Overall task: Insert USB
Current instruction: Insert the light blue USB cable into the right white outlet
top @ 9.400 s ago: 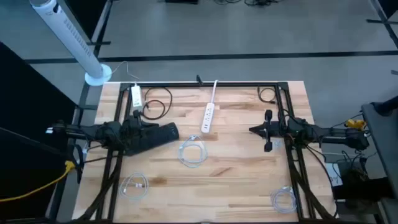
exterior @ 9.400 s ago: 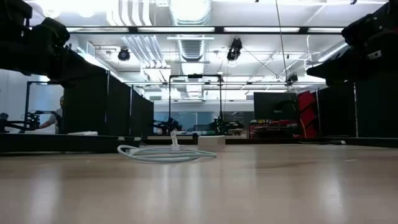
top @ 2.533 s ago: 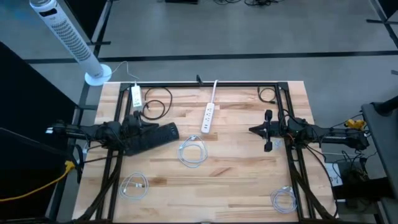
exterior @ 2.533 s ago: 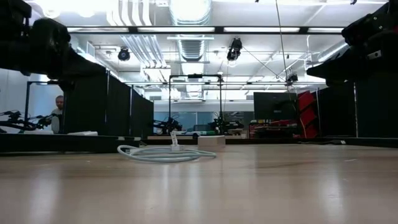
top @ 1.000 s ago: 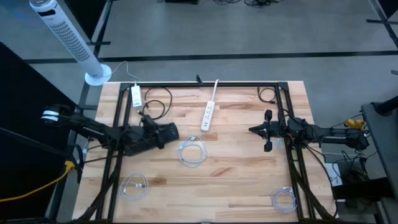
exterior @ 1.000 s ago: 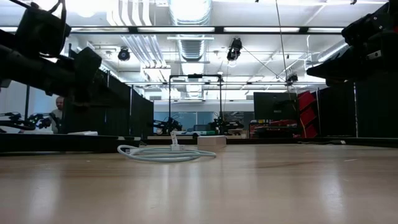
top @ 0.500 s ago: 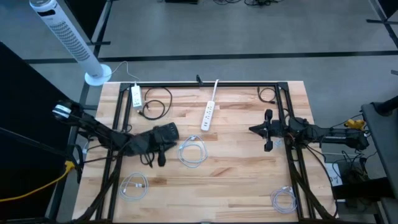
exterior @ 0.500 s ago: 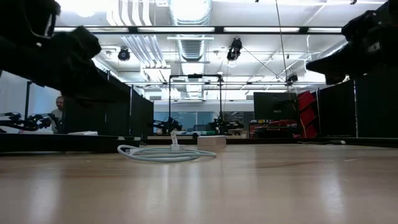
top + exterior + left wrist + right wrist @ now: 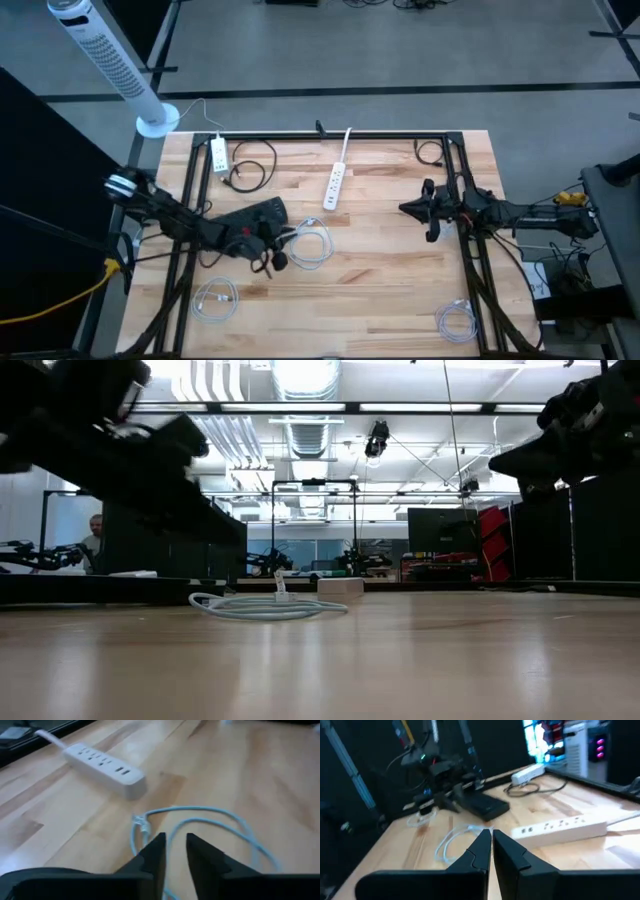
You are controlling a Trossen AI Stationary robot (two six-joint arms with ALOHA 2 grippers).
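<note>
Lengthwise, power strip [image 9: 335, 186] toward table's rear

— What's beyond my bench?

— Grey floor [image 9: 400, 50] crossed by a dark line, and a white tower fan [image 9: 105, 55] off past my left arm.

— And level across?

— Bright ceiling lights [image 9: 300, 375], ducting, dark partitions [image 9: 205, 545], a monitor [image 9: 440, 530], and a person [image 9: 95, 535] far back.

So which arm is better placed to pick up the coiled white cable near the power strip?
Left, I'd judge. The left gripper hangs right beside the white USB cable, jaws slightly apart, its plug end just ahead. The right gripper waits across the table.
</note>
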